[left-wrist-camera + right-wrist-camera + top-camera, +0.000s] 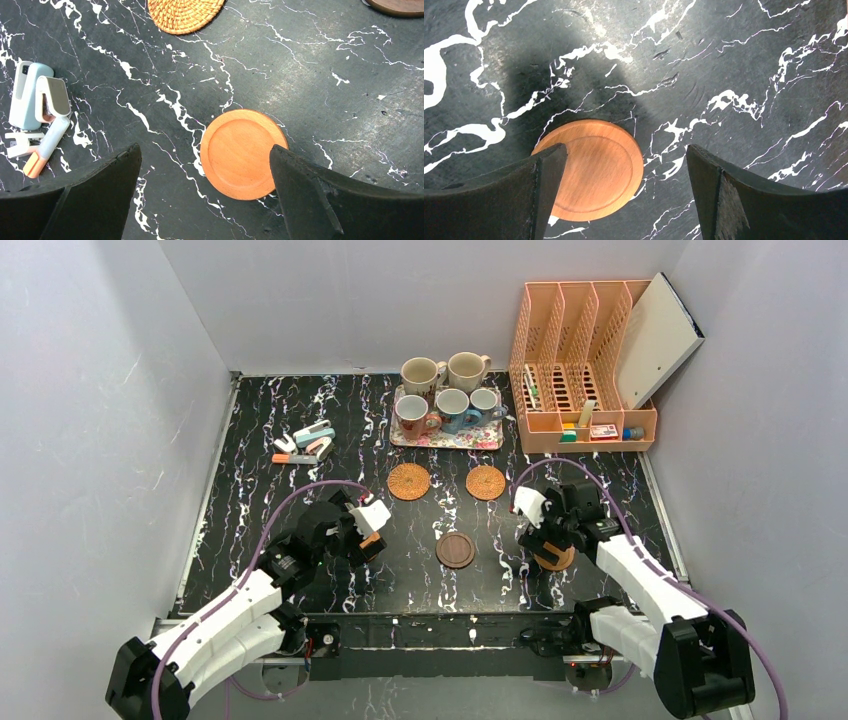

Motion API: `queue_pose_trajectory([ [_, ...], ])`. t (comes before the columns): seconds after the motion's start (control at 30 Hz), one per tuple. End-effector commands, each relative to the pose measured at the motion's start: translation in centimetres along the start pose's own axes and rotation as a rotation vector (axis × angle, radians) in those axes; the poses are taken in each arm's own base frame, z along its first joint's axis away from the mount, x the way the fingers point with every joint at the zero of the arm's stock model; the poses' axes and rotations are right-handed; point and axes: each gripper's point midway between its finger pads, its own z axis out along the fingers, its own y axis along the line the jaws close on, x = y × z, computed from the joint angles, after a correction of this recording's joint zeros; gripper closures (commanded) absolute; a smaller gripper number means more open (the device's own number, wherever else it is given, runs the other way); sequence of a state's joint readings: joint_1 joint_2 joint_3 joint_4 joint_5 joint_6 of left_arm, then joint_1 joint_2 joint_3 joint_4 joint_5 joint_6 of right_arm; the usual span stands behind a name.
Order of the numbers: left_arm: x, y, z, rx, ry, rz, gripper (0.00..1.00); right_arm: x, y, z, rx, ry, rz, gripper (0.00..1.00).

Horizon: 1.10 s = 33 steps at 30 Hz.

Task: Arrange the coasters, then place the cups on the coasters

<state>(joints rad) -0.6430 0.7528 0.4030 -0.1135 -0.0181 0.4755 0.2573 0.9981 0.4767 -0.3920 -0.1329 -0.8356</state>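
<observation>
- Top external view: the left claw (365, 530) hangs low over the black marbled surface (250, 510), directly above the left smooth coaster (372, 539), of which only an orange sliver shows.
- The right claw (545, 538) hangs low over the right smooth coaster (556, 560), which shows just under its near side.
- The dark wood coaster (455, 550) lies flat between the two claws, apart from both.
- The first woven coaster (409, 481) lies just beyond the left claw. The second woven coaster (485, 482) lies beyond the right claw, to its inner side.
- The five cups (452, 408) stand well beyond both claws. Three are on the floral tray (445, 440), and the two cream ones are at its far edge.
- A peach file rack (580, 360) stands far beyond the right claw. Small staplers (305, 443) lie beyond the left claw, to its outer side.
- Left wrist view: the left claw is spread wide and grips nothing. The left smooth coaster lies flat on the surface between the fingers (100, 192), its rim reaching the right-hand one. The first woven coaster is ahead of the claw.
- Right wrist view: the right claw is spread wide and grips nothing. The right smooth coaster lies flat below it, partly hidden behind the left-hand finger and clear of the other.
</observation>
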Motion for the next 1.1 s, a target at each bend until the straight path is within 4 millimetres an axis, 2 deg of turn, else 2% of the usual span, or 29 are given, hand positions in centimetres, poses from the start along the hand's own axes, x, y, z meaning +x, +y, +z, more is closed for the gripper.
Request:
queue_pose_trajectory([
  [0.0, 0.7, 0.0, 0.2, -0.004, 0.028, 0.003, 0.02, -0.7, -0.3, -1.7, 0.006, -0.006, -0.034, 0.02],
  [0.17, 1.4, 0.4, 0.7, -0.022, 0.070, 0.009, 0.02, -0.3, 0.6, -2.5, -0.029, 0.011, -0.057, 0.02],
  [0.4, 1.3, 0.3, 0.7, -0.017, 0.063, 0.011, 0.02, 0.5, 2.2, -1.5, -0.095, 0.021, -0.050, 0.02],
  [0.9, 1.4, 0.1, 0.7, -0.005, 0.063, 0.012, 0.02, -0.1, 4.1, -0.5, -0.164, -0.009, -0.051, 0.02],
  [1.07, 1.4, 0.0, 0.7, -0.002, 0.066, 0.013, 0.02, -0.3, 4.1, -0.2, -0.159, -0.011, -0.053, 0.02],
])
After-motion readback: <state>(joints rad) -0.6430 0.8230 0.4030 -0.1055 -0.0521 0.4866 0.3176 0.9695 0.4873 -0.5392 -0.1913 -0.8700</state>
